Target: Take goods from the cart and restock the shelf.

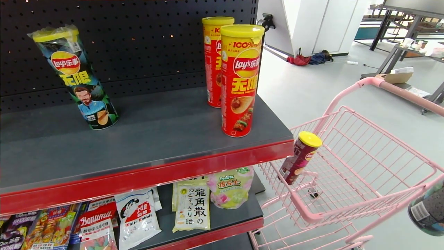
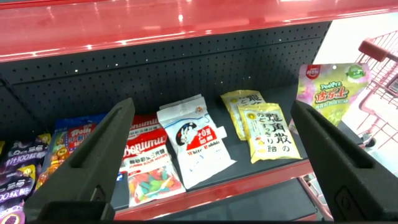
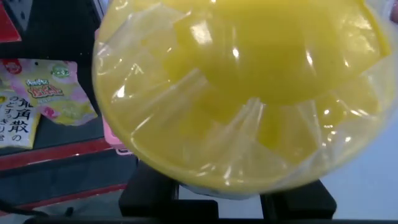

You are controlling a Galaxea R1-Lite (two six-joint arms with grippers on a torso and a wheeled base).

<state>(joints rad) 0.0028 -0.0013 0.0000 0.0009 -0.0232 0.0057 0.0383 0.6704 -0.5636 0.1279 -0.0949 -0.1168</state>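
Note:
Two red chips cans (image 1: 241,80) stand at the right end of the grey upper shelf (image 1: 166,139), one behind the other. A dark green can (image 1: 77,78) leans at the left by the pegboard. In the pink cart (image 1: 350,180) a dark red can with a yellow lid (image 1: 300,157) leans against the near corner. A dark can (image 1: 428,211) hangs in the air beyond the cart's right rim, and its plastic-wrapped yellow lid (image 3: 242,87) sits right above my right gripper (image 3: 227,200), which is shut on it. My left gripper (image 2: 211,106) is open before the lower shelf, holding nothing.
Snack bags (image 1: 192,205) lie along the lower shelf (image 2: 205,186), among them a white one (image 2: 193,146) and a green pouch (image 2: 329,87). The upper shelf has free room between the green can and the red cans. Grey floor and desks lie beyond the cart.

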